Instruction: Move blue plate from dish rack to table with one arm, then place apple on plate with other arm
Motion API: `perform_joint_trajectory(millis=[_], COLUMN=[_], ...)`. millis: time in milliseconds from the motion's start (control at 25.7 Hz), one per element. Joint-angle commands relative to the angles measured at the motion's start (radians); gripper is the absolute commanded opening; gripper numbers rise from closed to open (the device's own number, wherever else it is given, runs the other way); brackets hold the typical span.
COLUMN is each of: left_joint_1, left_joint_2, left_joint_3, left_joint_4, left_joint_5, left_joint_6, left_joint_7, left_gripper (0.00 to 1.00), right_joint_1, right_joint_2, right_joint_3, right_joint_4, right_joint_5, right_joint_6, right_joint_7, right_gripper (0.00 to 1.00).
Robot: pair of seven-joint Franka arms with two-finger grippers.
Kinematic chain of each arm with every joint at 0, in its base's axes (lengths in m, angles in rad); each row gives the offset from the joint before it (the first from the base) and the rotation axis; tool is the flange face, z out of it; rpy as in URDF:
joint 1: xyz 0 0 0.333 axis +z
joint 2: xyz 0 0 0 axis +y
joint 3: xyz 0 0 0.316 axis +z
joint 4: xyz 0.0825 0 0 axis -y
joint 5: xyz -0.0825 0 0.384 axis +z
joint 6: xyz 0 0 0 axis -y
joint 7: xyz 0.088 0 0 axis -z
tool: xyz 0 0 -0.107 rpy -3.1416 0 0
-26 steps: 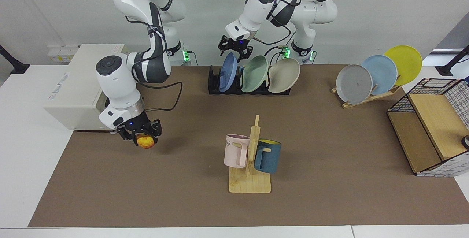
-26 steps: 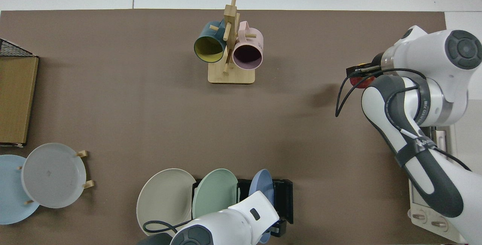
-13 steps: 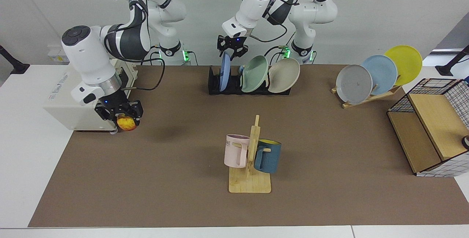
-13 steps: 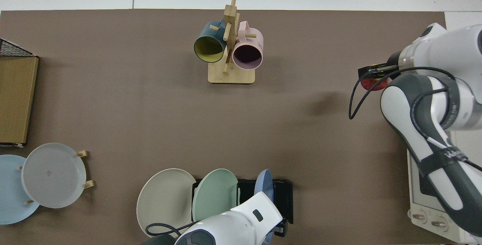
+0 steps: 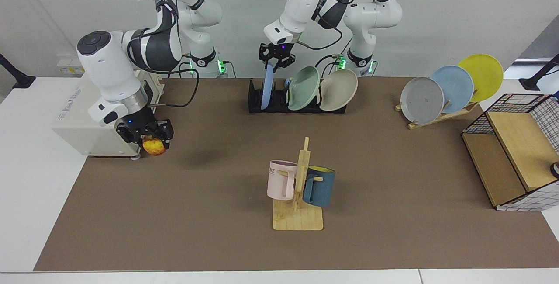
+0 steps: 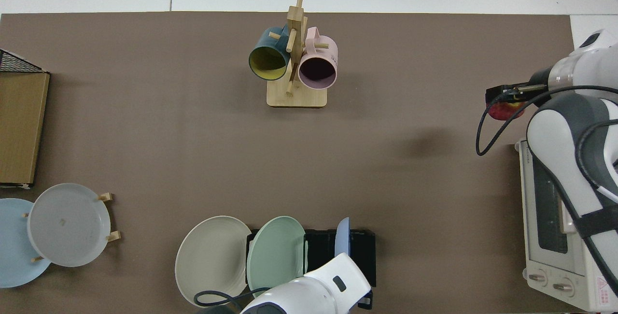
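Blue plate (image 5: 266, 86) stands on edge in the dish rack (image 5: 255, 102), top rim between the closing jaws of the left gripper (image 5: 277, 57); the right gripper (image 5: 148, 134) clamps the apple (image 5: 153, 145) at middle left, wide bare table (image 5: 209, 231) below.

Even, bright overhead light is flooding both views. Soft, diffuse shadows are falling on the bench (image 5: 218, 231) beneath the mug stand (image 5: 298, 188) & raised arm. No glare; focus is holding sharp throughout.

Blue plate (image 5: 267, 87) in dish rack (image 5: 255, 102) — mug stand (image 5: 298, 214) in front.

left gripper (image 5: 277, 59) closing, right gripper (image 5: 146, 137) clamped
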Motion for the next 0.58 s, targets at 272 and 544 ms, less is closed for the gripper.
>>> perform_joint_trajectory(millis=[272, 544], left_joint_1=[0.071, 0.071], left_joint_2=[0.005, 0.007], left_joint_3=[-0.011, 0.047], left_joint_4=[0.016, 0.089], left_joint_5=[0.118, 0.208], left_joint_6=[-0.006, -0.111], left_joint_7=[-0.004, -0.047], left_gripper=[0.00, 0.00], right_joint_1=[-0.005, -0.005], right_joint_2=[-0.011, -0.011], right_joint_3=[0.004, 0.004], right_joint_4=[-0.005, -0.005], right_joint_5=[0.007, 0.007], right_joint_6=[-0.010, -0.010], right_joint_7=[0.010, 0.009], right_gripper=[0.00, 0.00])
